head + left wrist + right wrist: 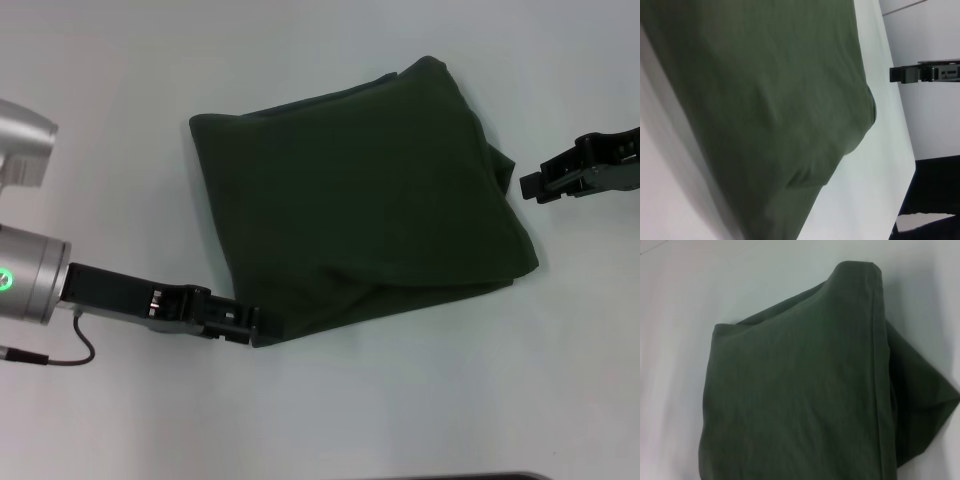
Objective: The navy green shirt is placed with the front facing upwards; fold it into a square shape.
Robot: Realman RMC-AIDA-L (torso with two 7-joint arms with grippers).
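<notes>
The navy green shirt (360,200) lies folded into a rough square in the middle of the white table, plain green side up, with no lettering showing. My left gripper (248,325) is at the shirt's near left corner, shut on the cloth there, and that corner is drawn to a point toward it. The left wrist view is filled by the shirt (765,110) seen from close by. My right gripper (532,186) hovers just off the shirt's right edge, apart from it and holding nothing. It also shows far off as my right gripper (905,74). The right wrist view looks down on the folded shirt (800,400) and its hemmed edge.
The white table (420,400) surrounds the shirt on every side. Its far edge drops to a dark floor (935,190) in the left wrist view. A thin cable (60,358) hangs under my left arm.
</notes>
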